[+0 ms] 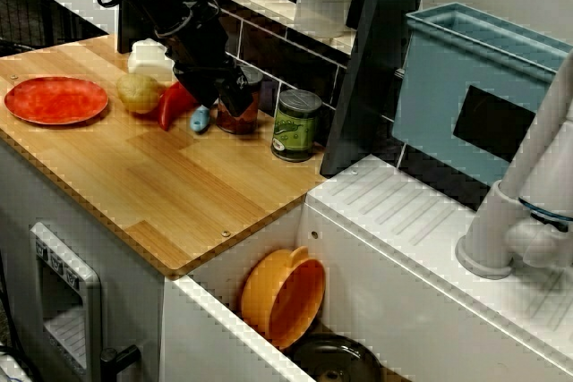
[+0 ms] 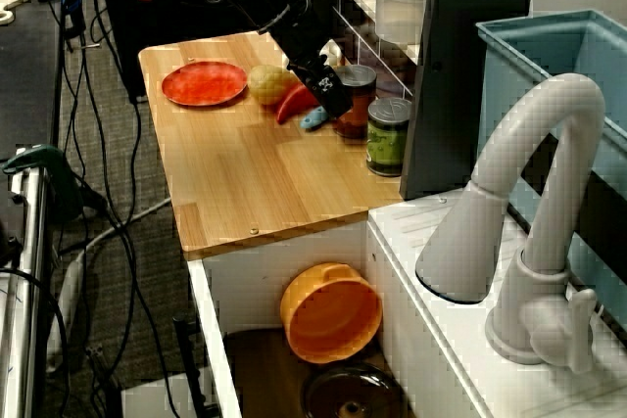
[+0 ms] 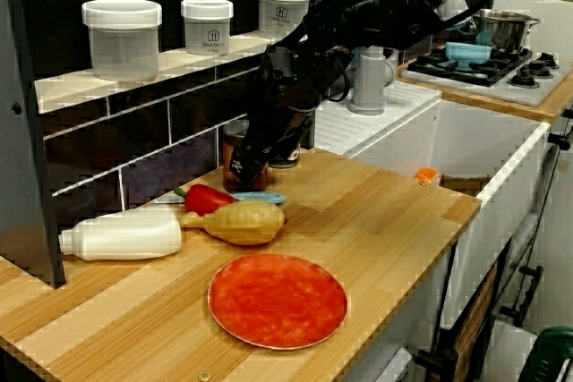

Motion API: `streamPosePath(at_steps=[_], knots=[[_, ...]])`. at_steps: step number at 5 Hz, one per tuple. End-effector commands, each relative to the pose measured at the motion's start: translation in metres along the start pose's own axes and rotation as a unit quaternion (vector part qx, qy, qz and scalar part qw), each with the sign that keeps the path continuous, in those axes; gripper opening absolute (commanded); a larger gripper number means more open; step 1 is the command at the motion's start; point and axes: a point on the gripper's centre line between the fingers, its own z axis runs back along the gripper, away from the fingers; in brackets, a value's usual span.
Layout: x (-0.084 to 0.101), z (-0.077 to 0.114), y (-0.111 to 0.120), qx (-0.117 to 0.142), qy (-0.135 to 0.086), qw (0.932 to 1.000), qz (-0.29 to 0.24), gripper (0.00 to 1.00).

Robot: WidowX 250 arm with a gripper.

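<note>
In the view from above the sink, the items run in a row along the back edge of the worktop point(image 1: 179, 190).

1. A red plate point(image 1: 55, 100) lies at the left end.
2. A yellow squash lies just beside the plate, with a white bottle point(image 1: 149, 58) behind it.
3. A red pepper point(image 1: 175, 105) lies just beside the squash.
4. A blue utensil point(image 1: 200, 119) lies just right of the pepper.
5. The claw point(image 1: 224, 96) sits low against the left side of a dark jar point(image 1: 242, 114).
6. A green can point(image 1: 296, 124) stands near the jar, apart from it.

Claw state: cannot be told. The arm's body covers the jaws in all three views.

The view from the worktop's end shows the bottle lying on its side at full length, but the arm hides the can. The view above the sink and the view past the faucet show an orange bowl point(image 1: 285, 297) tipped on edge in the sink, below the worktop's right edge.
</note>
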Motion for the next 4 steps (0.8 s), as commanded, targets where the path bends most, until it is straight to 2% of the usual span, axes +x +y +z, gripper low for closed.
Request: streamPosePath(at_steps=[1,3,4], knots=[[0.012,0.009,0.002,0.010,-0.022,0.9997,-0.007,1.00],[0.023,0.007,-0.001,-0.005,-0.028,0.9995,0.013,1.00],[0.024,0.007,0.000,-0.003,-0.029,0.9994,0.016,1.00]])
